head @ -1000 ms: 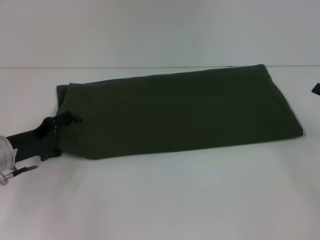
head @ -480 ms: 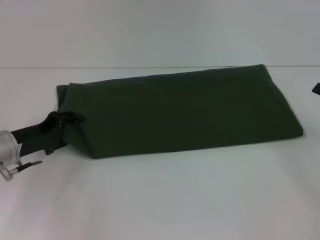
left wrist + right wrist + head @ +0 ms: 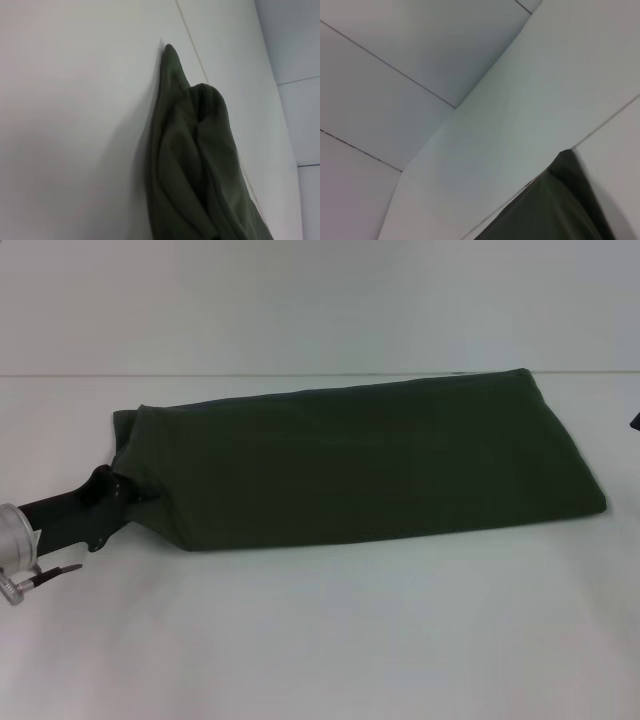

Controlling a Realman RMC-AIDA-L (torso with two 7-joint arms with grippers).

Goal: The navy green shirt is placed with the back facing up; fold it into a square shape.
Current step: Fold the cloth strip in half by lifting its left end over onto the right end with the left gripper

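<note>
The navy green shirt lies folded into a long band across the white table, running from the left to the far right. My left gripper is at the band's left end, its black body showing and a fingertip showing on top of the fabric edge. The left wrist view shows that end of the shirt bunched in thick folds close to the camera. Only a dark sliver of my right gripper shows at the right edge, apart from the shirt. A corner of the shirt appears in the right wrist view.
The white table stretches bare in front of the shirt. A thin seam runs across it just behind the shirt's far side.
My left gripper has begun closing on the shirt's left end. The right gripper's sliver has drawn slightly farther out of view.
</note>
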